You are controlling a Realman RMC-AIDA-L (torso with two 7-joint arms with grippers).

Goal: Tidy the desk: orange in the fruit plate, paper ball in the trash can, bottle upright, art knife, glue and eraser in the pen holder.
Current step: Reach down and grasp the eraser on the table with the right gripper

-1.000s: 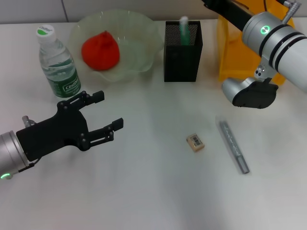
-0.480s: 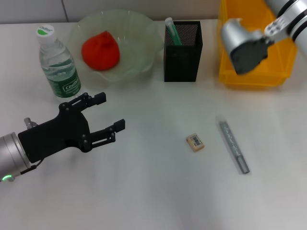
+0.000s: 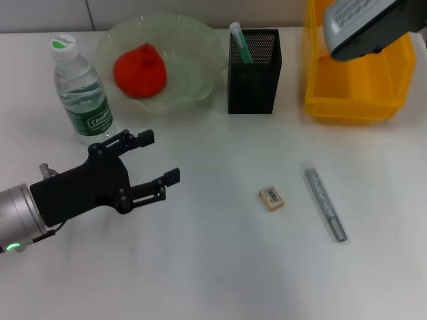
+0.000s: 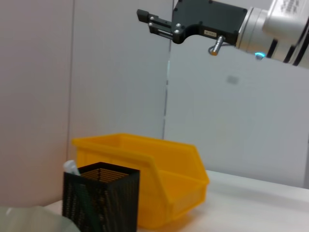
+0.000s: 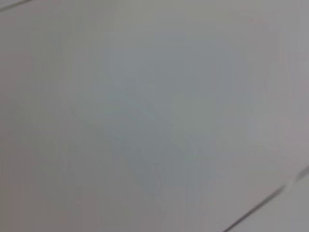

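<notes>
The left gripper [image 3: 159,159] hovers low with jaws wide, empty. Further out, the eraser [image 3: 271,198] and art knife [image 3: 325,203] lie apart on the desk; pinch the eraser squarely, then lift it to the pen holder [image 3: 254,70] beyond. The right gripper [image 4: 153,23] is raised, jaws partly open, empty

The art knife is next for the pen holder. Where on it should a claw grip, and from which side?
Probably from straight above, at mid-length. The art knife lies flat on the desk, a slim grey bar, so the fingers should close across its narrow width. The eraser lies apart from it, leaving both long sides free.
</notes>
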